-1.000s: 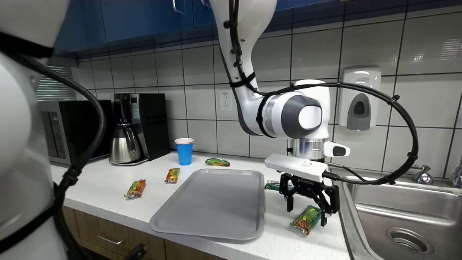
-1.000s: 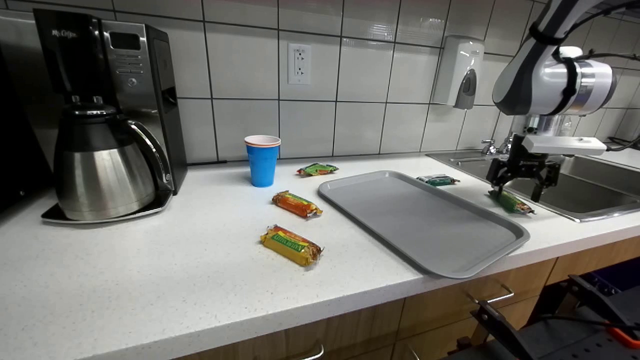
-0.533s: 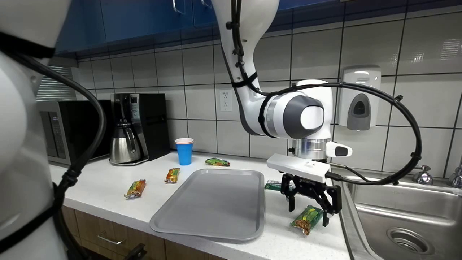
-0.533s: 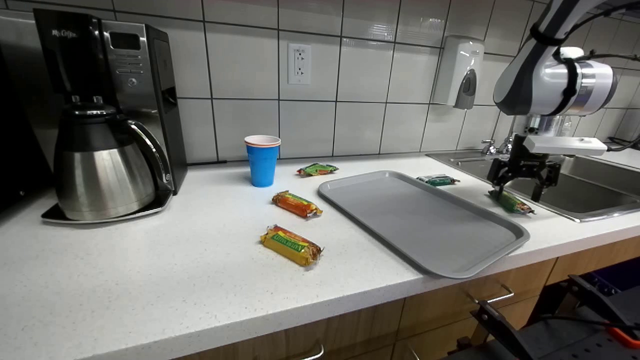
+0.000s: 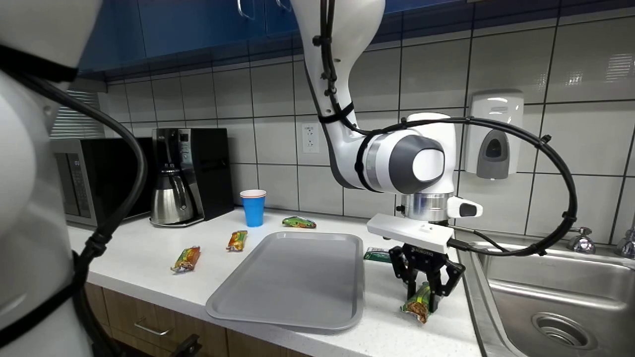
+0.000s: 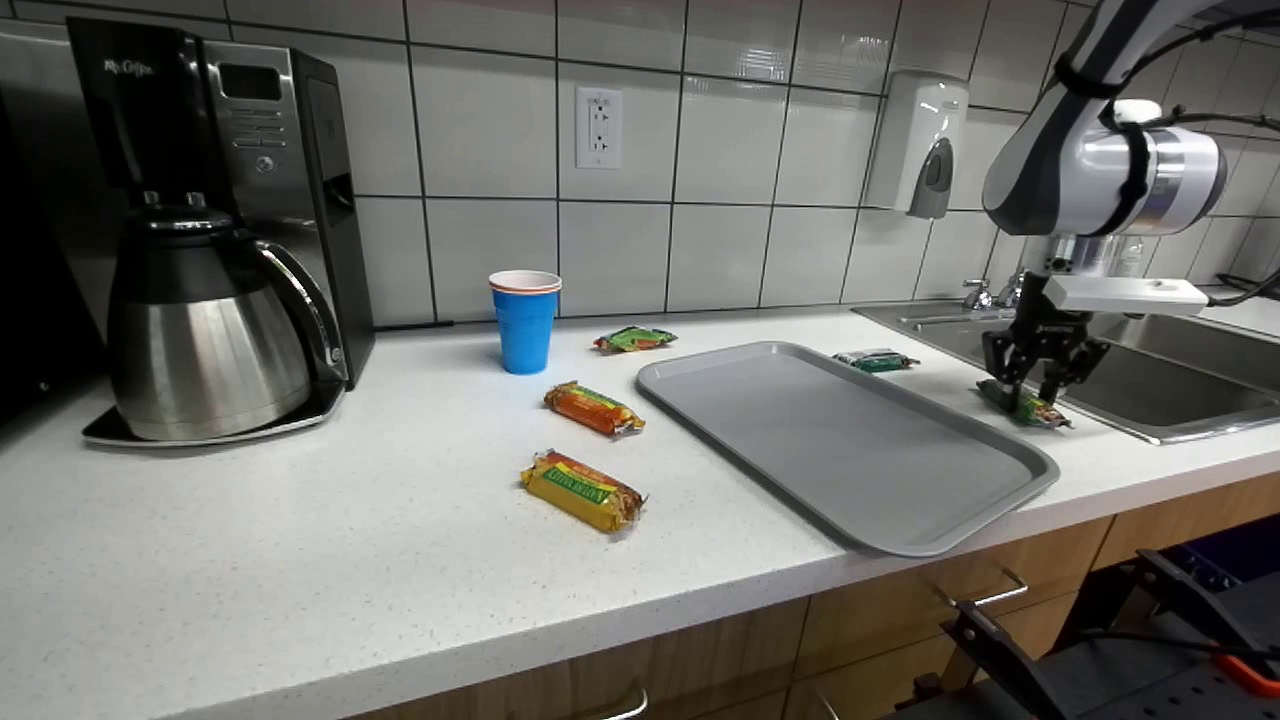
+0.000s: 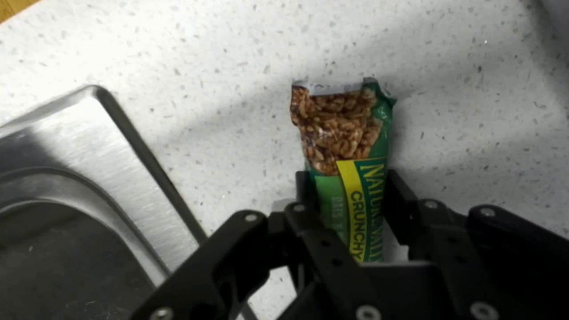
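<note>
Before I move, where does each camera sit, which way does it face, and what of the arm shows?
In an exterior view: near the sink, facing the tiled wall across the counter; arm and end effector show, thick links at picture left.
In an exterior view: near the coffee maker, facing the tiled wall and sink; outer arm and end effector show.
Wrist view: above the end effector, facing down at the green bar; fingers flank it.
Both exterior views share the gray tray.

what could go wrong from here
The gripper pinches the bar, marked "CRUNCHY"; too hard a squeeze might crumble it. With a weak grip it could slip, perhaps into the sink close by. The tray reaches the edge of the counter; a knock might tip it.
</note>
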Available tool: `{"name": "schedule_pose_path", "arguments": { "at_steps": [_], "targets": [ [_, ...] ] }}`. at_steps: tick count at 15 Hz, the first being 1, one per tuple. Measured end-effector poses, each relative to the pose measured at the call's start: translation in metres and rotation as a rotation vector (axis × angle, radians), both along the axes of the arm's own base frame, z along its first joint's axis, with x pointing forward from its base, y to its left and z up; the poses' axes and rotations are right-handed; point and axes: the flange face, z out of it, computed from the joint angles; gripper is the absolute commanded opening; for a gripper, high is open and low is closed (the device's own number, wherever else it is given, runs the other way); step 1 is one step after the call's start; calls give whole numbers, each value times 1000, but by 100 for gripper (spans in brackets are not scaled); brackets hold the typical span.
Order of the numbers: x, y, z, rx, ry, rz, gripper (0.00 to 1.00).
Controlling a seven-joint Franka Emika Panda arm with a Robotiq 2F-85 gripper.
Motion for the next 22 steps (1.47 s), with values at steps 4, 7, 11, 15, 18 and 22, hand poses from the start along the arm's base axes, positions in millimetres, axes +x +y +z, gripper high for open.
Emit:
{"name": "schedule_pose_path", "arguments": {
  "at_steps": [4,7,11,15,18,22],
  "targets": [
    [1,-2,1,-2,-3,-1,16],
    [-1,-7,4,-10,-3,-2,16],
    [-4,-15,12,-35,1,20,16],
    [-10,-11,23,-61,11,85,16],
    [-19,1,32,-69,17,147,16],
    [-35,21,43,-70,24,227,16]
  ]
}}
